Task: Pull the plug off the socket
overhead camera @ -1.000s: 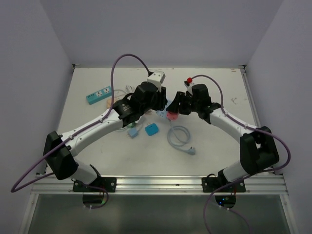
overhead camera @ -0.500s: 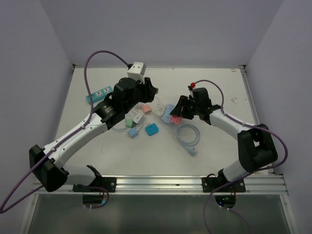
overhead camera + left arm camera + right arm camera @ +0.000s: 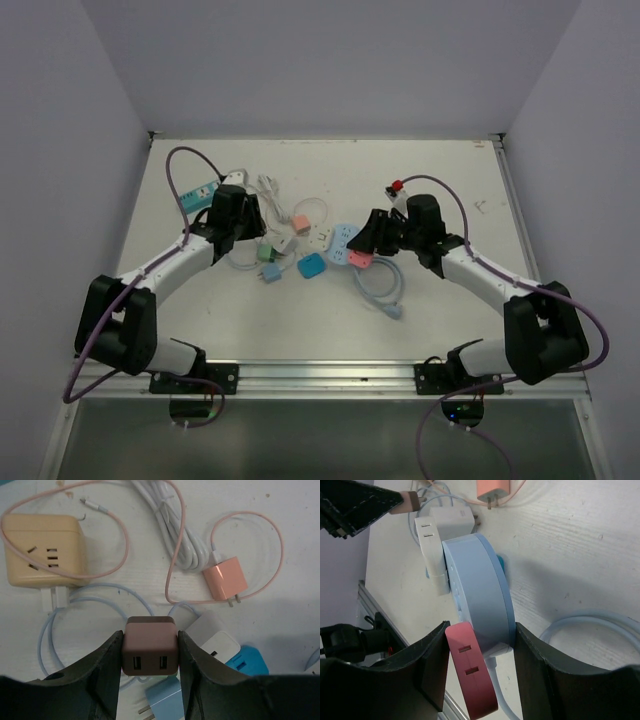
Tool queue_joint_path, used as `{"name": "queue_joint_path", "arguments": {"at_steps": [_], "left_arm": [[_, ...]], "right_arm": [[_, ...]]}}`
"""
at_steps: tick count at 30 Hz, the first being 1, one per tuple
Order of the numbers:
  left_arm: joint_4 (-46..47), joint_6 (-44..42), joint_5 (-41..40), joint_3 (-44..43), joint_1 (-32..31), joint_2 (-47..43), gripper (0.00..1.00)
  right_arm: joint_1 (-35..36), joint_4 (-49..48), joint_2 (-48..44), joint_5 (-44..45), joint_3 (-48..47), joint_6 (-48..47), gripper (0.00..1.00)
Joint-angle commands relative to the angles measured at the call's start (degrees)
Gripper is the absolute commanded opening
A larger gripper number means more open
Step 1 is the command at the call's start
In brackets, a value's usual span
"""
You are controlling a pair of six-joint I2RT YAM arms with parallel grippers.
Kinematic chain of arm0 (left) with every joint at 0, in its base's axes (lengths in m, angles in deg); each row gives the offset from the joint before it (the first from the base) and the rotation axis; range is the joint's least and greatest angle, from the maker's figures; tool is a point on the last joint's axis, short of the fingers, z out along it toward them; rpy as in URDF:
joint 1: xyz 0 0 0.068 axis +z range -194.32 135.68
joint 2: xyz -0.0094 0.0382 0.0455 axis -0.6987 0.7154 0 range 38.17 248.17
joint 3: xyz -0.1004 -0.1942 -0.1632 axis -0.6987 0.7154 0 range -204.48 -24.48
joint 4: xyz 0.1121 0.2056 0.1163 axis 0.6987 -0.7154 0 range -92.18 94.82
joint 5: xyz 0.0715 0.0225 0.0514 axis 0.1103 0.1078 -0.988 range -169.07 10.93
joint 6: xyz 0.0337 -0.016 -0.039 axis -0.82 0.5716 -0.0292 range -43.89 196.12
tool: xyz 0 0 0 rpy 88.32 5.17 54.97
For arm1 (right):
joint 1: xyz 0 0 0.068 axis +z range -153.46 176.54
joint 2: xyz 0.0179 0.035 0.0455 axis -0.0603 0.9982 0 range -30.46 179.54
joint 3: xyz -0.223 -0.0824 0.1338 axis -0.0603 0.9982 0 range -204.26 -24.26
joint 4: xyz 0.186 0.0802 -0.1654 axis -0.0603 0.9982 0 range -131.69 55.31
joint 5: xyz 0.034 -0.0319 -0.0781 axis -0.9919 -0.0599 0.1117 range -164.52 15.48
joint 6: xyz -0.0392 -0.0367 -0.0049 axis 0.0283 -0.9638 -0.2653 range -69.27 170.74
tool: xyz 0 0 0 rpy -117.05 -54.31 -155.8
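While peering down from overhead, spotting the left gripper (image 3: 255, 232) hanging over the clutter of chargers on the table (image 3: 450, 310), and the right gripper (image 3: 360, 250) hugging the round blue socket (image 3: 343, 240) nearer the middle, well apart from the left one. Not making out the left's load from up here, tbh.

Switching to the left wrist: clamping a brown plug (image 3: 150, 652) snugly from both sides, USB ports facing the lens, prongs out of sight on the far end. Hanging over a pink charger (image 3: 225, 577), a yellow socket cube (image 3: 42, 550) and a white cable bundle (image 3: 180, 545).

Moving to the right wrist: squeezing the blue socket edge-on, a pink piece (image 3: 470, 680) riding along at the near rim. Catching the brown plug up top left, long axis pointing bare prongs roughly toward the socket, clearly apart. Judging it as already off, so guessing at a set-down next on the left side, closest to the pile. Not managing to tell plugged-in from just-leaning for the white adapter (image 3: 432, 555) beside the socket.
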Motion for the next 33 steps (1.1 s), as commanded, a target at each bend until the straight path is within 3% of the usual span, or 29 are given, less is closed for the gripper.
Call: {"name": "queue_joint_path", "arguments": {"at_steps": [1, 8, 14, 25, 33], "left_arm": [[7.9, 2.0, 4.9, 2.3, 1.0, 1.9, 0.3], [8.2, 1.6, 6.8, 3.2, 1.7, 0.6, 0.71], [6.8, 0.2, 8.8, 3.2, 1.9, -4.6, 0.99], [2.2, -3.6, 14.7, 3.7, 2.0, -20.6, 1.0], [6.2, -8.8, 38.3, 4.4, 1.9, -22.3, 1.0]], "right_arm": [[-0.2, -6.8, -3.0, -5.7, 0.7, -1.7, 0.0], [-0.2, -7.9, -3.3, -8.2, 0.8, -2.9, 0.0], [-0.2, -8.4, -3.5, -9.5, 0.7, -3.1, 0.0], [-0.1, -10.1, -6.1, -14.3, 0.0, -3.0, 0.0], [0.3, -14.1, -8.2, -18.0, 0.1, -2.4, 0.0]]}}
